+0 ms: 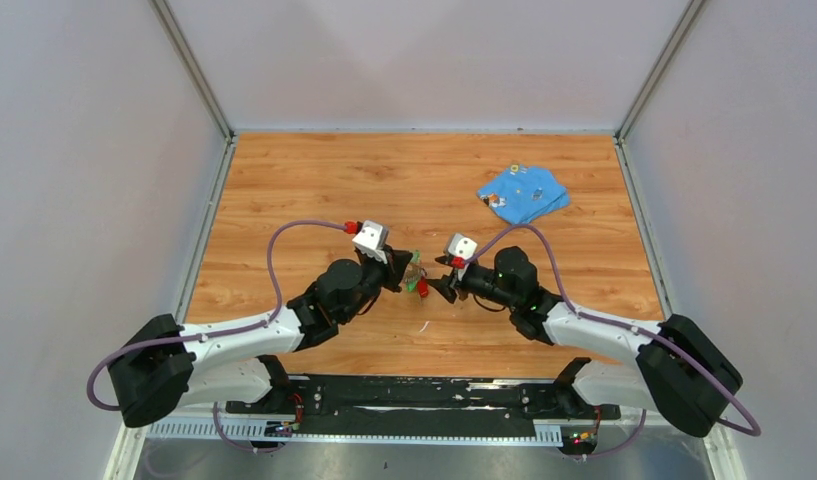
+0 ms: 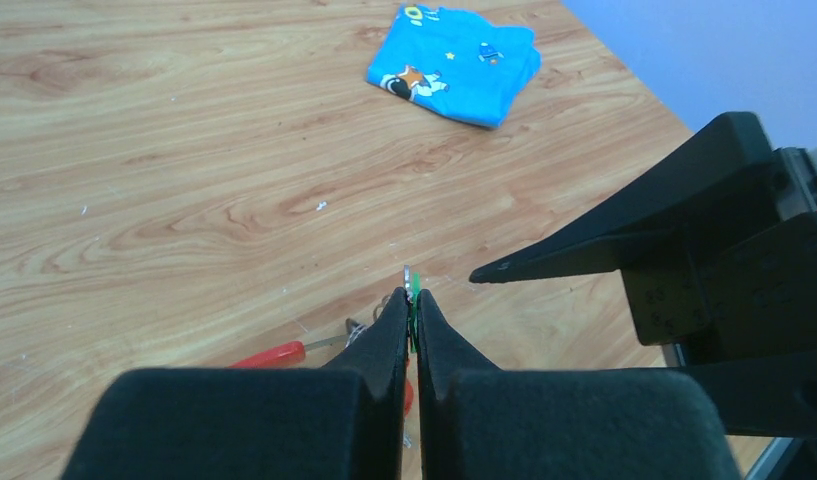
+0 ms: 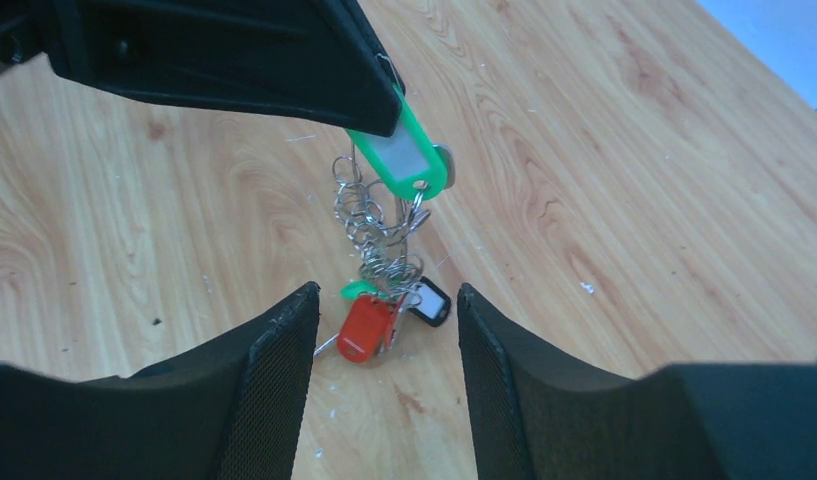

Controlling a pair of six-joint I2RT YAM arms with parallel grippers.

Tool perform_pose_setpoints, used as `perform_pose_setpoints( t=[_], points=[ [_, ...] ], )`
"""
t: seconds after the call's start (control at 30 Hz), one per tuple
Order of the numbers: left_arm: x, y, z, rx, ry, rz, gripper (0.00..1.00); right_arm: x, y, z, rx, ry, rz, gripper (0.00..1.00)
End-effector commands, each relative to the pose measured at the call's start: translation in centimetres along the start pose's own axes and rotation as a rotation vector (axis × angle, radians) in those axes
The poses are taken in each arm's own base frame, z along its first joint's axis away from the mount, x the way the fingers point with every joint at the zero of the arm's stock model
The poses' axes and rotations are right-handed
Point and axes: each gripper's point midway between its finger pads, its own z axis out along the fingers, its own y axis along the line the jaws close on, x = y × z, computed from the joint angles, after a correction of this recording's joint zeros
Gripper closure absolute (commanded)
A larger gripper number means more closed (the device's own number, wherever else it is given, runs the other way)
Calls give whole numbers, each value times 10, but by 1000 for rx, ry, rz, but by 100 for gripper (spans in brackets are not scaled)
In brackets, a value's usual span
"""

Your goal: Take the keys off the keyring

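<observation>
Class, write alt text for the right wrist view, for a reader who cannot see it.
The left gripper pinches a green tag, from which a chain of small rings and keys dangles over a wooden table. The open right gripper frames the keys from below.

**Item counts**

Two arms: left arm (image 1: 244,335), right arm (image 1: 594,325). Two grippers: left gripper (image 1: 402,272), right gripper (image 1: 442,285). One blue cloth (image 1: 523,192). One hanging bunch with one green tag (image 3: 399,160), one red tag (image 3: 362,328), one black tag (image 3: 431,302) and one smaller green bit (image 3: 356,290). Small silver rings (image 3: 369,225): several, chained, too tangled for an exact count.
</observation>
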Motion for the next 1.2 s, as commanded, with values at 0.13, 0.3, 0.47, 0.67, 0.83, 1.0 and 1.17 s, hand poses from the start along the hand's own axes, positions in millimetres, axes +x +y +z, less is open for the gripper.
perform_pose_setpoints(
  t=[0.13,0.3,0.47,0.67,0.83,1.0,1.17],
  points=[
    [-19,-1,4,8,-18,-50,100,-22,-16,14,54,-126,-197,46],
    [-22,0,5,3,-21,-53,100,-19,-13,24,47,-136,-167,47],
    [-26,-2,6,7,-26,-50,100,-15,-14,30,63,-125,-149,50],
    [-29,-5,10,16,-28,-46,100,-13,-14,40,88,-105,-87,54],
    [-28,-6,11,19,-23,-43,100,-14,-14,45,134,-109,-64,55],
    [-25,-5,11,17,-16,-44,100,-17,-19,45,177,-123,-48,57],
    [-26,-6,12,18,-18,-45,100,-9,-22,38,205,-109,-42,60]
  ],
)
